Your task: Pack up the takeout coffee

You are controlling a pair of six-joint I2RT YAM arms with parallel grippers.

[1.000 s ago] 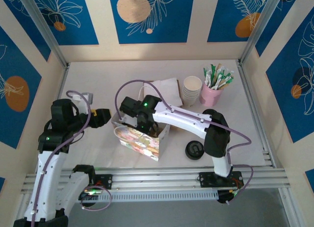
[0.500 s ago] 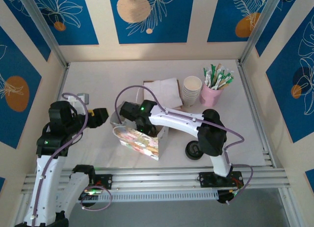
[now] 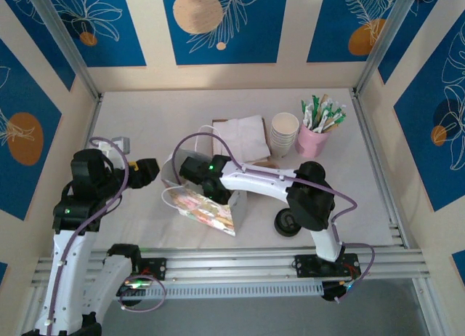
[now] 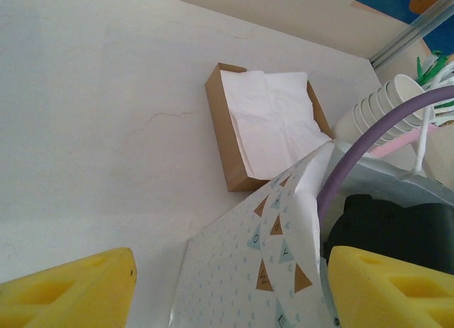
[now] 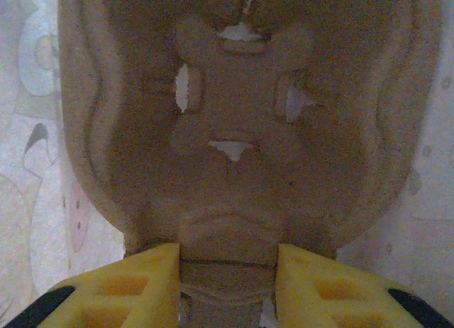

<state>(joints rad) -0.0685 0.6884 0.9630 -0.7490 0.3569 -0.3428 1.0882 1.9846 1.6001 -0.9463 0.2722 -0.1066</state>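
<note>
Cup carrier (image 5: 234, 129) inside gift bag (image 3: 207, 211), right pincer (image 5: 227, 263) letting go

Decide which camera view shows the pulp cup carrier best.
Right wrist: the cup carrier faces the lens, its edge between the right gripper's opening fingers. From the top, the right arm and gift bag hide it; left wrist sees the bag's outer wall.

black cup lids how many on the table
1: the black lid lies near the table's front edge, between the patterned paper bag and the right arm. Others may be hidden under the arms.
</note>
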